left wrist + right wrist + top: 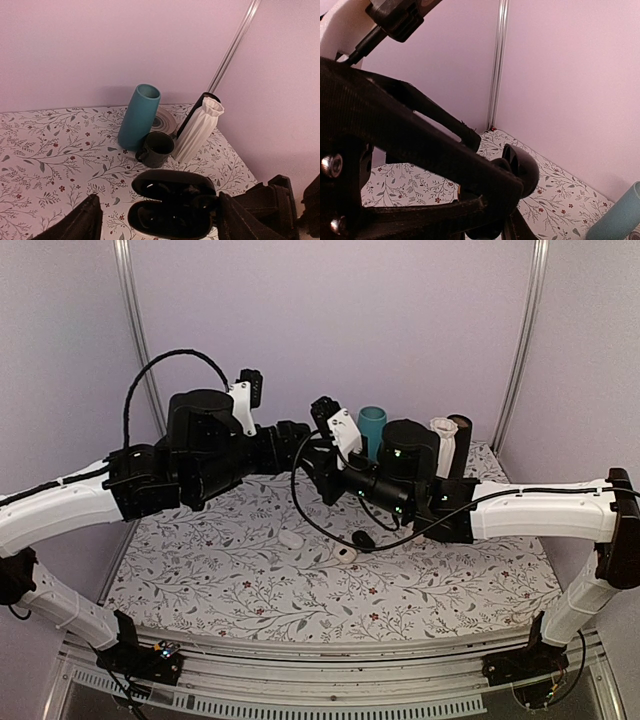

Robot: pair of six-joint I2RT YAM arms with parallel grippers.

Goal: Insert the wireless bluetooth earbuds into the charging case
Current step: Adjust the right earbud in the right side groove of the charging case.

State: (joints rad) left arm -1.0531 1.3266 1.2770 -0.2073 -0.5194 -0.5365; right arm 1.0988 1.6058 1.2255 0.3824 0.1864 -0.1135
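The black charging case [172, 205] hangs open above the table, lid tipped back, its two wells facing the left wrist camera. Dark shapes with small glints sit in the wells; I cannot tell whether they are the earbuds. My right gripper [495, 200] is shut on the case [522, 170], pinching one end. My left gripper [157, 200] is open with a finger [75, 222] well off the case's left side. Its other finger [245, 220] is right beside the case's right end. In the top view both grippers meet at the back middle [310, 450], and the case is hidden there.
A teal vase [139, 116], a dark mug [156, 148], a white ribbed vase [200, 129] and a plate [165, 121] stand at the back right. A white pebble case [291, 538], a black one [363, 537] and a white one [345, 554] lie mid-table.
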